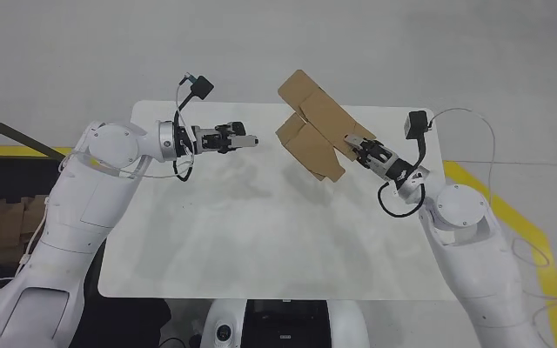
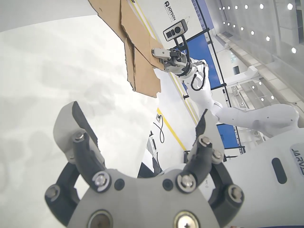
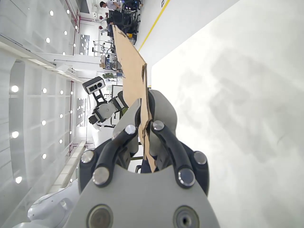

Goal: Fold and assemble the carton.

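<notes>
Left: left gripper (image 1: 250, 138) held over the far-left part of the white table (image 1: 261, 252), pointing across toward the carton and well apart from it; in the left wrist view the left gripper (image 2: 140, 110) has its jaws spread wide, dark pads facing each other, nothing between them; pale table (image 2: 47, 72) surface beyond.

Middle to right: carton (image 1: 315, 122), brown corrugated board, flattened, flaps overlapping in layers; it lies over the far-right part of the table, one corner running out past the far edge; in the left wrist view the carton (image 2: 140, 39) hangs tilted, one flap bent slightly off the main panel; its lower flaps look clear of the table top, though I cannot tell whether any edge touches.

Right: right gripper (image 1: 355, 143) at the carton's edge nearest the right arm, jaws clenched on the board; the left wrist view has the right gripper (image 2: 158, 54) pinching that same edge, one finger laid across the cardboard face; in the right wrist view the right gripper (image 3: 145, 110) holds the carton (image 3: 131, 62) edge-on between its fingers (image 3: 163, 105), the sheet running straight away from the wrist; table (image 3: 237, 72) off to one side.
</notes>
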You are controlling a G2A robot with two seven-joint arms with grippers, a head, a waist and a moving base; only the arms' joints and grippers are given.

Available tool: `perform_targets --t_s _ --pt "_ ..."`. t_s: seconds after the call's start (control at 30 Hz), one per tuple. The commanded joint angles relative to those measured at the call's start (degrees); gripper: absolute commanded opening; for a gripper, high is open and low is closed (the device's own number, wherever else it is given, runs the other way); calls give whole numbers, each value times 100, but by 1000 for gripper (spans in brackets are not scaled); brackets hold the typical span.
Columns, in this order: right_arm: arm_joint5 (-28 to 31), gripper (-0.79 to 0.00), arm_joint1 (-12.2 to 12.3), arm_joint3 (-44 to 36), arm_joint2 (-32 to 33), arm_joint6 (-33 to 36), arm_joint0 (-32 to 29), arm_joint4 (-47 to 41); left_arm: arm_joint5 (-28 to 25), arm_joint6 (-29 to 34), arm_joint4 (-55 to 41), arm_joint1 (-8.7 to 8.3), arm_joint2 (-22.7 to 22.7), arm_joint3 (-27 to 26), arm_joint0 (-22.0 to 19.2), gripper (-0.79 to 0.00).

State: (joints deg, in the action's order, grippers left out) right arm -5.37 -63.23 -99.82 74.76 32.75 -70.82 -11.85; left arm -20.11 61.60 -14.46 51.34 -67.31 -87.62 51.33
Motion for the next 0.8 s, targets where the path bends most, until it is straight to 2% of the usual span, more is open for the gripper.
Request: perform_targets --t_s 0.0,0.07,0.23,0.43,0.57,0.77 --pt "-2 -785 -1 4 -3 -20 -11 -1 0 0 0 0 0 0 0 0" --pt "-61 -785 -16 6 -39 -161 -49 -32 42 -175 17 6 -8 -22 46 0" --pt "-710 -785 -124 -66 -132 -1014 -103 -773 324 -1069 253 37 0 -399 379 0" --pt "-1006 -785 -188 -291 -252 -1539 -136 -917 684 -1663 244 92 93 -585 610 0" --pt "-1083 -785 -230 -551 -357 -1913 -229 -880 919 -1805 198 182 376 -486 521 0" --pt "-1094 -785 -271 -741 -446 -2227 -344 -801 935 -1939 25 335 758 -286 247 0"
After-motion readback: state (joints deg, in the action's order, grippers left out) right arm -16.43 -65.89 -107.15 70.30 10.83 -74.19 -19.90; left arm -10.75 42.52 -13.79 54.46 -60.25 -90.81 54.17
